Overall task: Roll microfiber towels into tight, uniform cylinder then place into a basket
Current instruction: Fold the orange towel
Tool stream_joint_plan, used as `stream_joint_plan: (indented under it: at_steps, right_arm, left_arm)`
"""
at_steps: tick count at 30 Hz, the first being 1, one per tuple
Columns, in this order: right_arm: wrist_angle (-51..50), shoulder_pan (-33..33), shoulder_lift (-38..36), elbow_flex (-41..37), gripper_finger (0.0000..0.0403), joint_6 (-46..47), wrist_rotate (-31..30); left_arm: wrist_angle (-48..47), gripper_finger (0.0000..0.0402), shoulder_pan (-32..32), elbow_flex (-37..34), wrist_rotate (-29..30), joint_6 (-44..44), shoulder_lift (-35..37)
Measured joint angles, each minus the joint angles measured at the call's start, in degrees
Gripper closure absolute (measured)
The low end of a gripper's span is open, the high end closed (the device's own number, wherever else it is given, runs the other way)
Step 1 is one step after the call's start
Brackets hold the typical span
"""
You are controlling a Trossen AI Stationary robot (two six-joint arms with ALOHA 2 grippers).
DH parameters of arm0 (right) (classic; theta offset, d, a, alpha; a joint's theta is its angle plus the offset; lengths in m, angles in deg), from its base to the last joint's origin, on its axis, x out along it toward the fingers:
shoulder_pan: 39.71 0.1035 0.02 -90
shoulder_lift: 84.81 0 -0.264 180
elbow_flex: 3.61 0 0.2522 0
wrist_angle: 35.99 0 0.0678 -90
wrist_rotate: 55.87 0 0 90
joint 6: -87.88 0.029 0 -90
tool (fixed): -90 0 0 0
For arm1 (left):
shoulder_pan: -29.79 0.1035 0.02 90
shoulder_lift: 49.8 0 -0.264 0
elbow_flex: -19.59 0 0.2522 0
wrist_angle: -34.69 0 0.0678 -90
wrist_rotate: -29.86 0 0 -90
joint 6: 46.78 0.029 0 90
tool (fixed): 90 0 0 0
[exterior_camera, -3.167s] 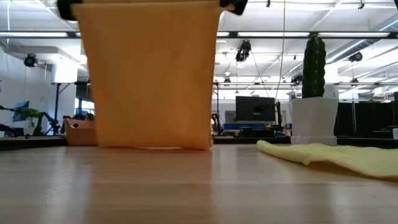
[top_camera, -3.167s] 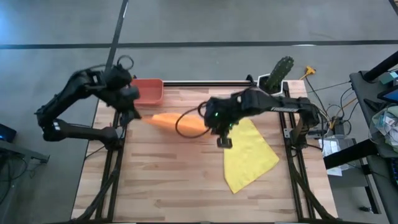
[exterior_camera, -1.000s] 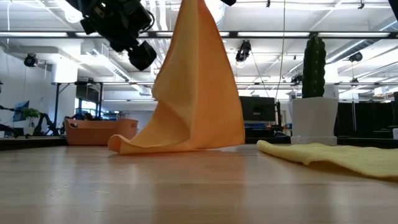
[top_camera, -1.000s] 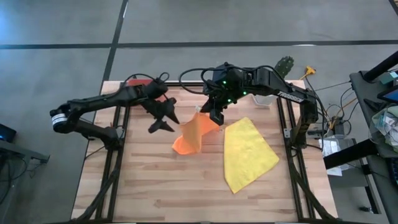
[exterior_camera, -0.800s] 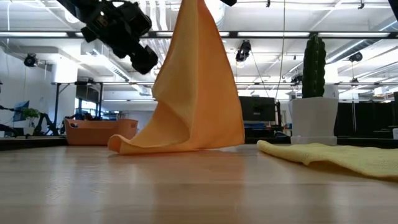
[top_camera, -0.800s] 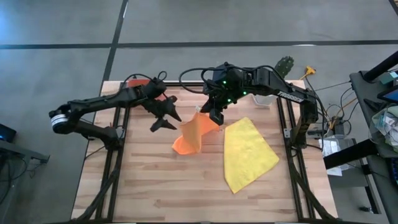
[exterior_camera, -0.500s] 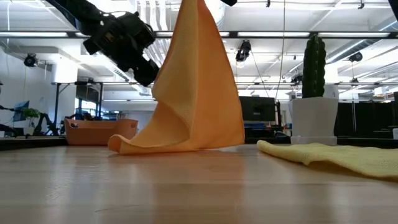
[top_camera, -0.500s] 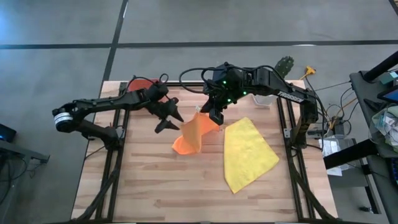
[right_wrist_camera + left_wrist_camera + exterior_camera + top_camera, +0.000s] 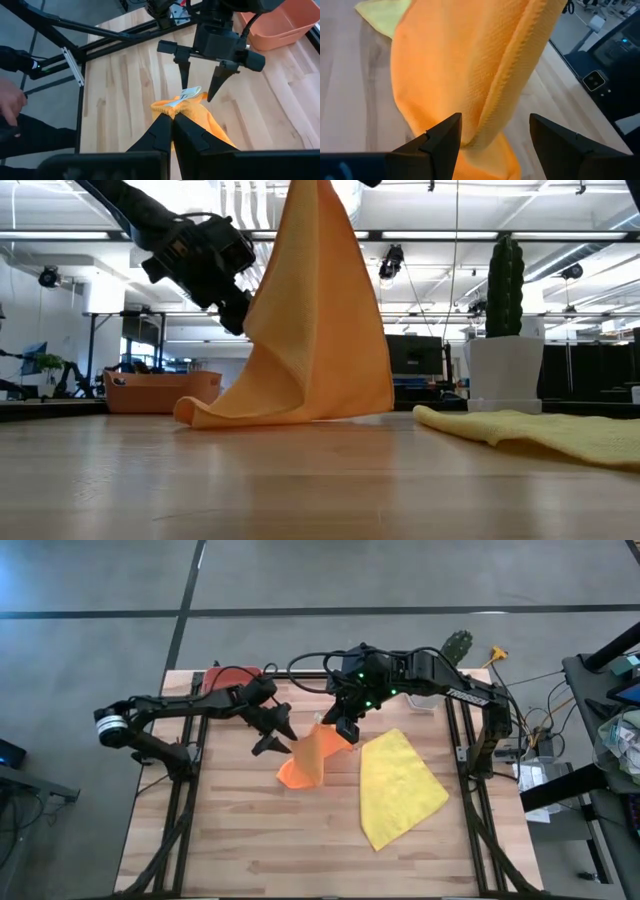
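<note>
High view shows my right gripper pinching the bright orange microfiber towel aloft by a corner, my left gripper spread open just beside its hanging edge; I judge rolling unstarted, and I must next catch that edge.

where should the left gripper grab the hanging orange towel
Probably the free hemmed edge of the orange towel, hanging between the open left gripper fingers. Come in level from the basket side; the right gripper pinches the top corner.

The hanging orange towel blocks the middle; table in front seems open.
</note>
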Motion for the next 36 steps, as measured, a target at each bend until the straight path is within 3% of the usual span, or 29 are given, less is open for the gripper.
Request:
stream_joint_plan:
  at_steps: [5, 23, 36]
  right_arm:
    - [0.00, 0.02, 0.00, 0.00, 0.0394, 0.15, 0.00]
    - [0.02, 0.00, 0.00, -0.02, 0.0394, 0.15, -0.02]
    - [0.02, 0.00, -0.02, -0.02, 0.0394, 0.15, -0.04]
  left_arm:
    - [-0.07, 0.0184, -0.17, -0.97, -2.83, -0.07, 0.41]
    - [-0.37, 0.0189, -0.20, -2.83, -2.60, 0.07, 0.52]
    - [-0.41, 0.0313, -0.20, -2.53, -4.10, -1.53, 0.94]
